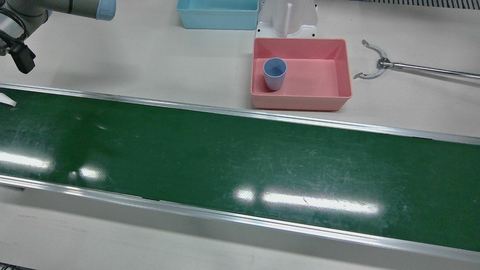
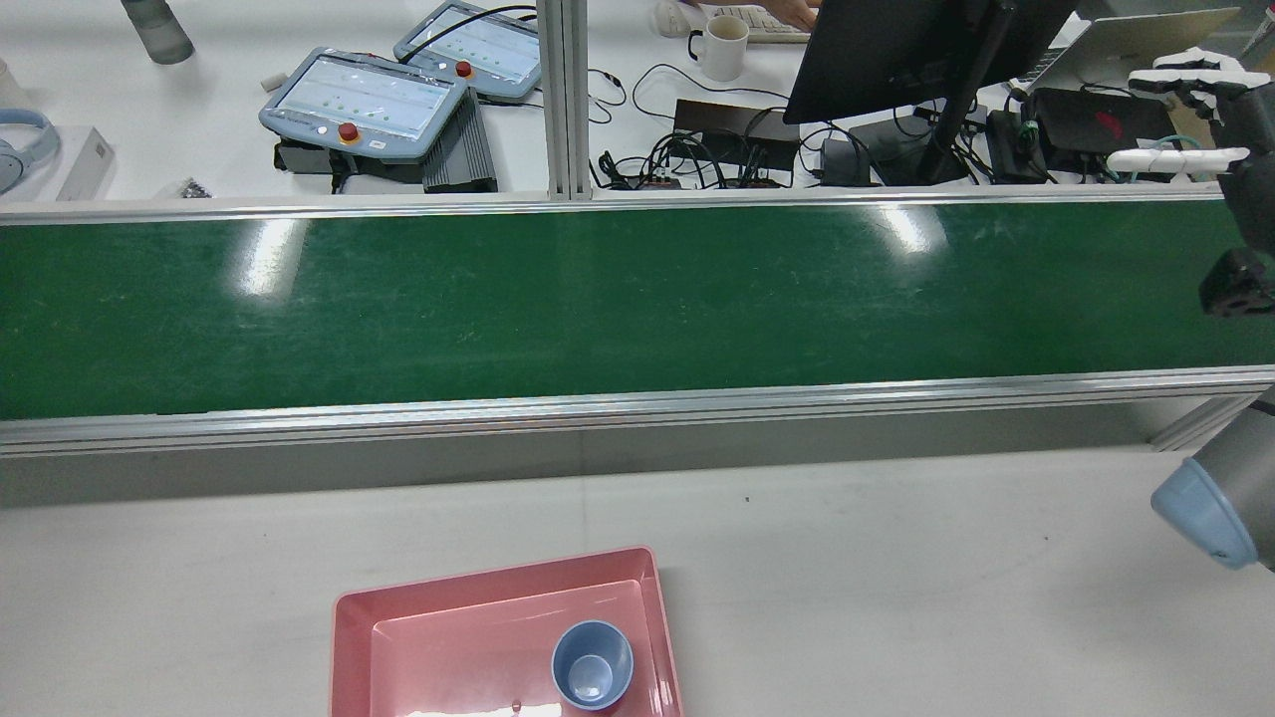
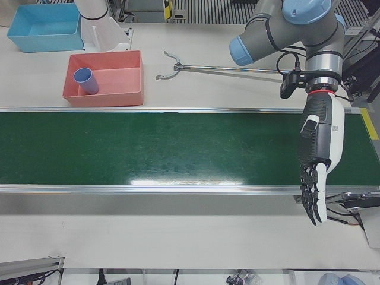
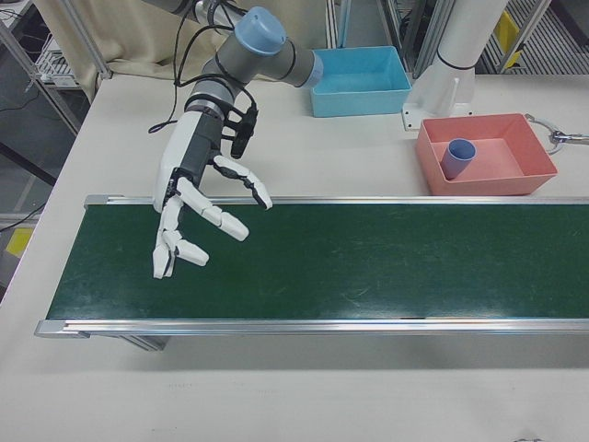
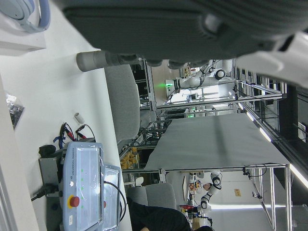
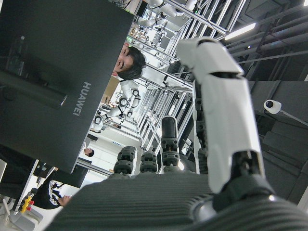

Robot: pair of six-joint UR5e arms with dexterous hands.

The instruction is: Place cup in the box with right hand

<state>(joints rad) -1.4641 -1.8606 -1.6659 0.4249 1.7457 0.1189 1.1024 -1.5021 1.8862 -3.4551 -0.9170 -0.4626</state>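
Cup: one blue cup (image 1: 275,73), upright inside the pink box (image 1: 339,67), upper centre of the front view.
Boxes: two, pink and blue box (image 1: 217,15).
Right hand (image 4: 198,198): fingers spread, holding nothing, over the belt (image 1: 240,172).
Left hand (image 3: 319,155): fingers extended, empty.

Grey arms with pale-blue joint caps; right hand (image 4: 189,198) white-fingered, left hand (image 3: 319,155) black-and-white
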